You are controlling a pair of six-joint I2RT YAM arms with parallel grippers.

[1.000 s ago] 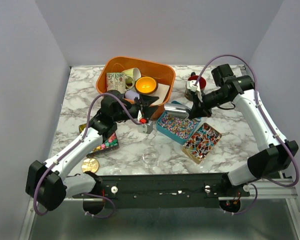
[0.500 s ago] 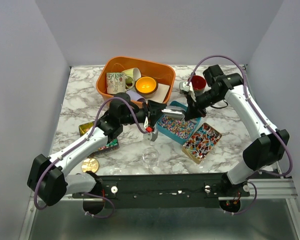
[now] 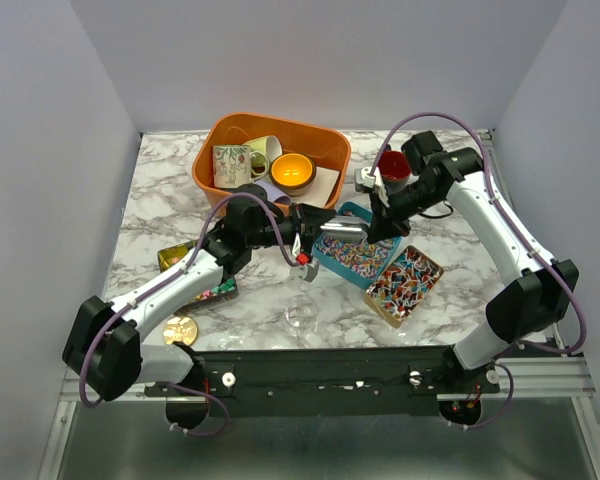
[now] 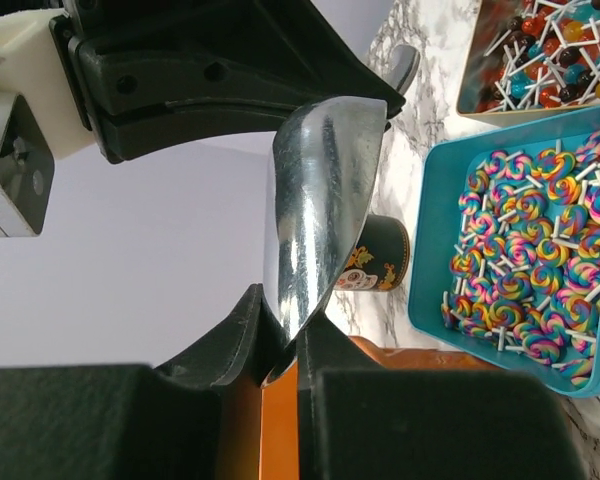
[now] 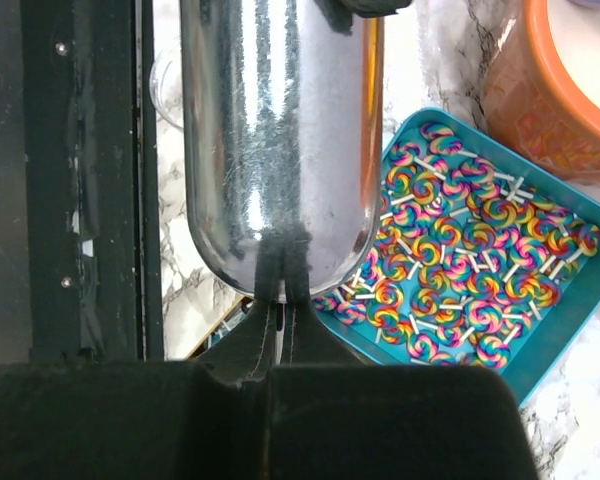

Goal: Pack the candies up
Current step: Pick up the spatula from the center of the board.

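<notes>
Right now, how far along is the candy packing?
Done: nothing looks packed yet; the clear cup appears empty. In hand: the right gripper is shut on one end of the metal scoop, and the left gripper has its fingers around the bowl; no candy shows in it. Left: essentially everything, since the lollipops fill the teal tray.

Left gripper (image 4: pixel 283 335) has moved the short way over to the scoop (image 3: pixel 338 229) and pinched its rim. Right gripper (image 5: pixel 280 285) moved the scoop slightly left, high above the blue tin.
</notes>
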